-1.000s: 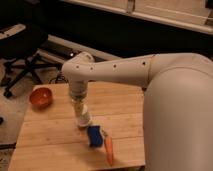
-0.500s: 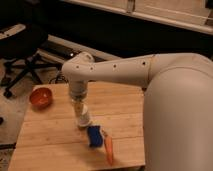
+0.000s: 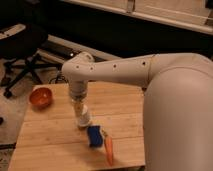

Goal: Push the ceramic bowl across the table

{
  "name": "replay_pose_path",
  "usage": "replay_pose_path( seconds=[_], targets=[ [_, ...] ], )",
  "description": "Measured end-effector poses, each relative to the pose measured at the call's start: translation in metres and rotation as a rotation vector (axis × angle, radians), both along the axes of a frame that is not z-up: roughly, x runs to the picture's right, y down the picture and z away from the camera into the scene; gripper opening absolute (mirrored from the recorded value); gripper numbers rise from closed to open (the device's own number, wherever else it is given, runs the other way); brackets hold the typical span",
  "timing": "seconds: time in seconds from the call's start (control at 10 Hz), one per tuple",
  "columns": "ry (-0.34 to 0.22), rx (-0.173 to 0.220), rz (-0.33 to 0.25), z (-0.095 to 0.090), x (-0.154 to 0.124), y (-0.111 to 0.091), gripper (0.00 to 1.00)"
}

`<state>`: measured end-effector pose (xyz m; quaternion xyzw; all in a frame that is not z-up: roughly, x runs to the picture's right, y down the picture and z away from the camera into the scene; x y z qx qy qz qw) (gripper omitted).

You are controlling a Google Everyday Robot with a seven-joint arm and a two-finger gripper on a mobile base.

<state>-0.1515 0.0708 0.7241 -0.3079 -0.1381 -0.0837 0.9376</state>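
Change: none, my pincer [image 3: 82, 120] hangs as before over the counter [image 3: 122, 107] middle, beside blue block [image 3: 94, 136] | grip: I cannot tell | ceramic bowl [image 3: 41, 96] untouched, far-left corner | push not begun

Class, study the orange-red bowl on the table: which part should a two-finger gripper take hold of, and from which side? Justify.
Probably the rim. The ceramic bowl sits upright, mouth open, near a far corner of the table, so its thin wall is exposed from above. Come straight down on the rim section facing mid-table, where the gripper hangs beside the blue block.
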Motion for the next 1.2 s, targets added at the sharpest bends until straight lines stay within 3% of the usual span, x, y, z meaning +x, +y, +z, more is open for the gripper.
replay_pose_path(
  seconds=[0.4, 0.6, 1.0, 1.2],
  targets=[
    [0.0, 0.0, 0.0, 0.0, 0.0, 0.0, 0.8],
    [0.0, 0.015, -0.002, 0.003, -0.004, -0.014, 0.8],
    [-0.076, 0.071, -0.053, -0.002, -0.052, -0.078, 0.8],
    [-0.107, 0.082, -0.087, 0.007, -0.072, -0.108, 0.8]
  ],
)
